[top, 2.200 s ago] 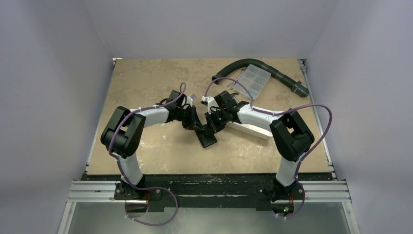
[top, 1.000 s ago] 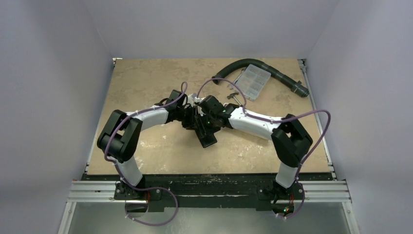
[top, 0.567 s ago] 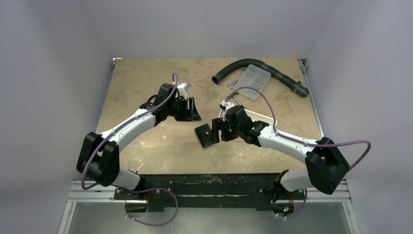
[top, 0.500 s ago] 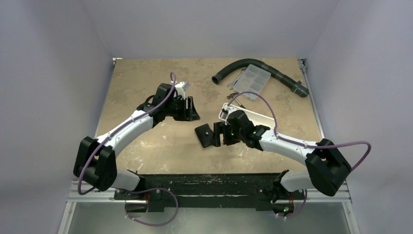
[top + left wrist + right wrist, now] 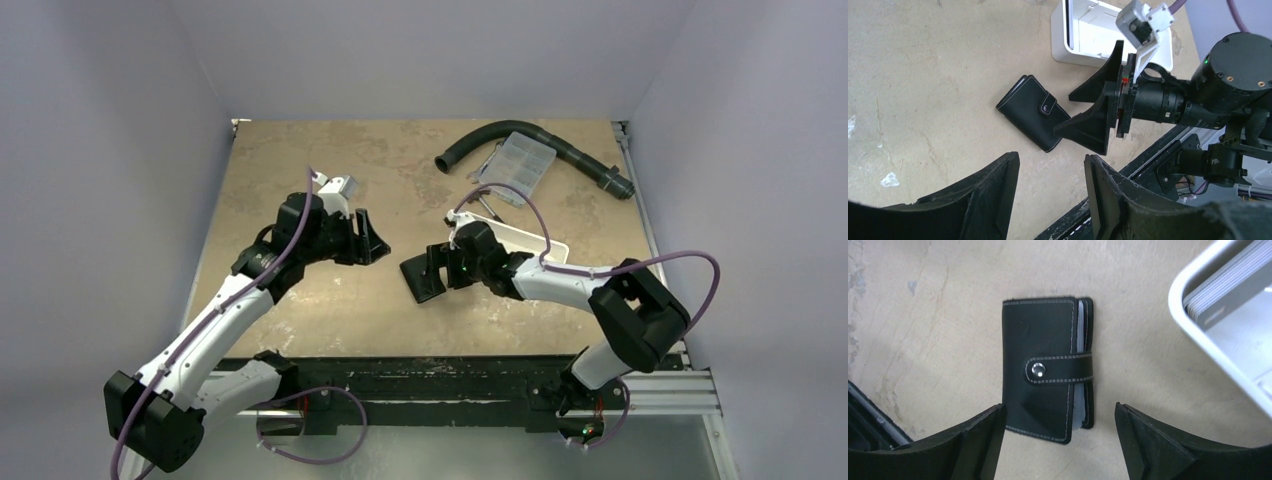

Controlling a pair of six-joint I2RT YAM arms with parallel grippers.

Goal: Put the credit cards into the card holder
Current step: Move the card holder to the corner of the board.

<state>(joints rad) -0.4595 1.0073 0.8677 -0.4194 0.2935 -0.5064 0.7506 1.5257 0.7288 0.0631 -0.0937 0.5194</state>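
The card holder (image 5: 423,279) (image 5: 1048,360) (image 5: 1029,112), a small black case, lies on the table folded, its strap snapped over the front; a pale inside edge shows along one side. My right gripper (image 5: 441,266) (image 5: 1060,411) hangs open just above its near end, one finger on either side, touching nothing. Farther left my left gripper (image 5: 371,240) (image 5: 1051,162) is open and empty, well apart from the holder. A stack of grey credit cards (image 5: 1225,285) stands on edge in the white tray (image 5: 1193,327).
The white tray (image 5: 553,243) (image 5: 1060,37) sits just right of the holder, behind the right arm. A clear compartment box (image 5: 517,163) and a curved black hose (image 5: 575,150) lie at the back right. The table's dark front rail (image 5: 1148,155) runs in front of the holder.
Both grippers were closed in around the holder at the centre; both have opened and drawn apart. The left arm swung back to the left. The holder now lies free on the table.
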